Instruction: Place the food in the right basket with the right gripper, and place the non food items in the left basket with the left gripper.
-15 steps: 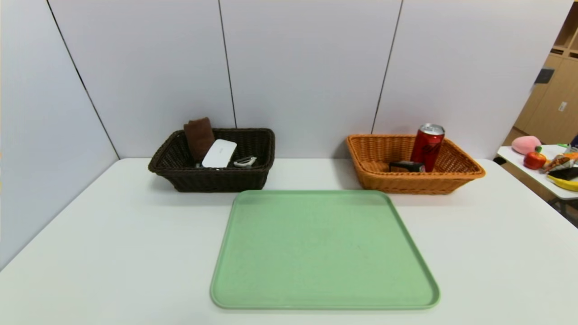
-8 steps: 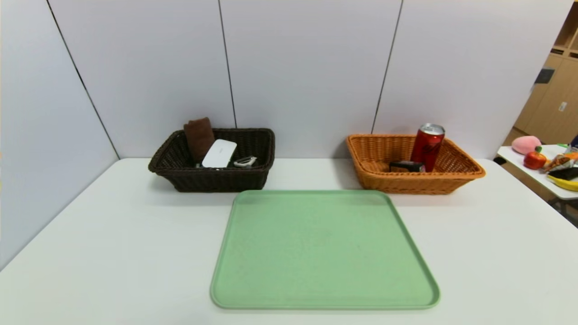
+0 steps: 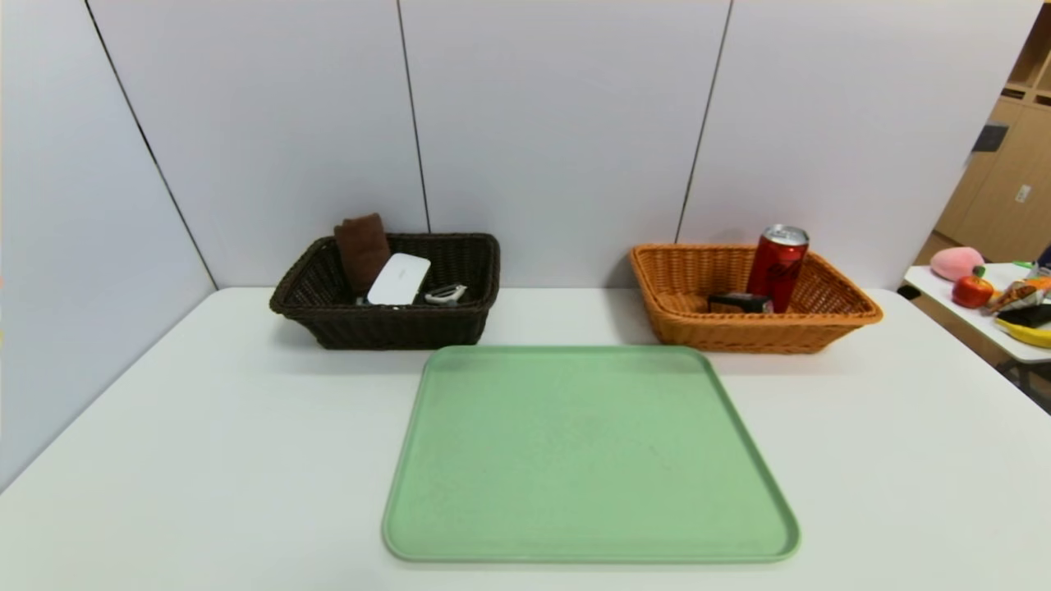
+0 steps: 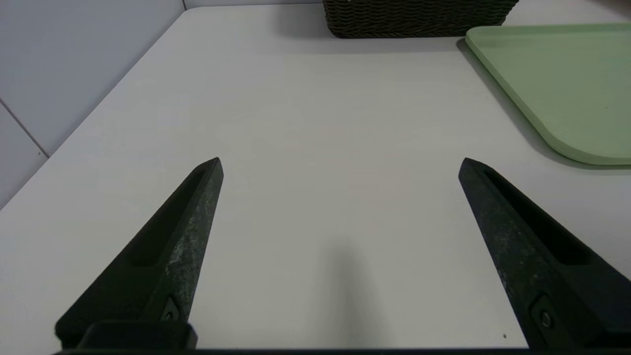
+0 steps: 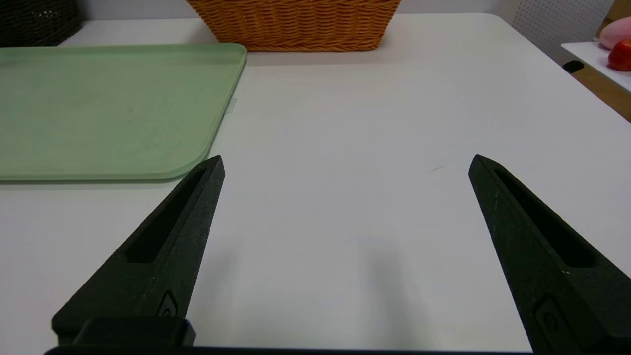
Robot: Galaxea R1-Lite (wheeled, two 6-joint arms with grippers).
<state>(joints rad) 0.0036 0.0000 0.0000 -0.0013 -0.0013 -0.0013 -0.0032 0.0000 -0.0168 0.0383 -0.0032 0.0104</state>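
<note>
The dark brown left basket point(image 3: 386, 328) holds a brown cloth point(image 3: 361, 246), a white flat box point(image 3: 399, 279) and a small silver item point(image 3: 446, 292). The orange right basket point(image 3: 829, 324) holds an upright red can point(image 3: 777, 267) and a small dark packet point(image 3: 739, 303). The green tray point(image 3: 587, 451) lies bare between them. Neither gripper shows in the head view. My left gripper point(image 4: 340, 165) is open and empty, low over the table left of the tray point(image 4: 552, 79). My right gripper point(image 5: 345, 162) is open and empty, low over the table right of the tray point(image 5: 108, 108).
A side table point(image 3: 985, 316) at the far right carries a pink plush, a red tomato toy and other items. Grey wall panels stand behind the baskets and along the table's left side. The dark basket's wall point(image 4: 419, 19) and the orange basket's wall point(image 5: 296, 24) show far off.
</note>
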